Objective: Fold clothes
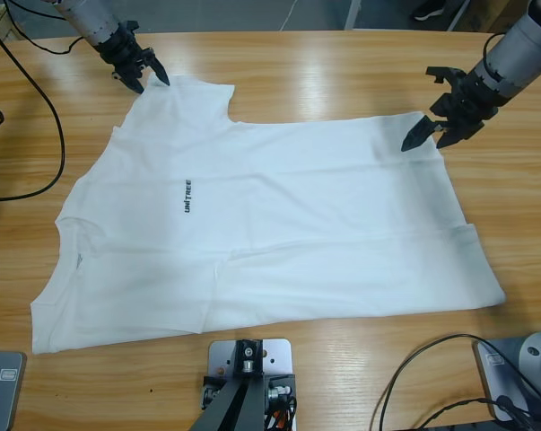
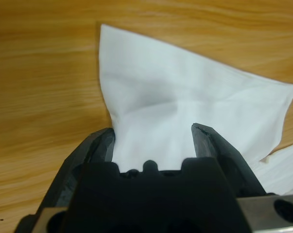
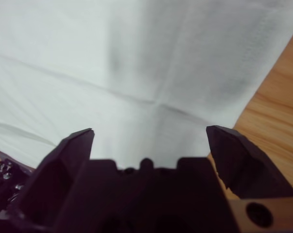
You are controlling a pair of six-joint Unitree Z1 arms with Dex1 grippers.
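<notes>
The white T-shirt (image 1: 279,224) lies spread flat on the wooden table (image 1: 342,63), neck to the left and hem to the right, with its dark logo (image 1: 186,195) facing up. My left gripper (image 1: 152,83) is open at the far sleeve. In the left wrist view that sleeve (image 2: 175,87) sits between the spread jaws of the left gripper (image 2: 153,131). My right gripper (image 1: 423,108) is open over the hem's far corner. The right wrist view shows the right gripper (image 3: 150,130) just above the cloth (image 3: 136,58), holding nothing.
Black cables (image 1: 37,90) run across the table's left end. Another cable (image 1: 414,368) loops near the front right edge. Bare wood (image 1: 521,206) shows beyond the hem on the right and along the far side.
</notes>
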